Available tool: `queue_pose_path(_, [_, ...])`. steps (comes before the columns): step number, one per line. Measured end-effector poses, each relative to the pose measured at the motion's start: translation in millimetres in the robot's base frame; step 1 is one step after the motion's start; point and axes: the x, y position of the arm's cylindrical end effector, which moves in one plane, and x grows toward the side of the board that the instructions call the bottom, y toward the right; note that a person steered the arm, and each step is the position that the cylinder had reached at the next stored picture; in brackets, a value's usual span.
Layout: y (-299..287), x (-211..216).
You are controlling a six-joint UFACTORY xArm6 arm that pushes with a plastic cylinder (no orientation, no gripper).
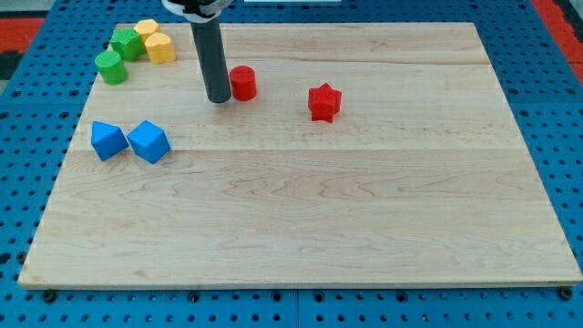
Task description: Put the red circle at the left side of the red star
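Observation:
The red circle [242, 83] is a short red cylinder on the wooden board, in the upper middle of the view. The red star [323, 102] lies to its right and a little lower, with a gap of bare board between them. My tip [218, 98] is at the end of the dark rod that comes down from the view's top. It stands just left of the red circle, very close to or touching its left side.
Two green blocks [119, 55] and two yellow blocks [155, 42] cluster at the board's top left corner. Two blue blocks [129, 140] sit side by side near the left edge. The board [301, 219] rests on a blue perforated table.

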Motion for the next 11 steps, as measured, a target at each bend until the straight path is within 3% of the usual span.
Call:
queue_pose_path(1, [-43, -25])
queue_pose_path(4, [-36, -53])
queue_pose_path(5, [34, -27])
queue_pose_path(7, [45, -12])
queue_pose_path(8, [93, -4])
queue_pose_path(9, [-40, -17])
queue_pose_path(10, [-105, -15])
queue_pose_path(11, [-77, 85])
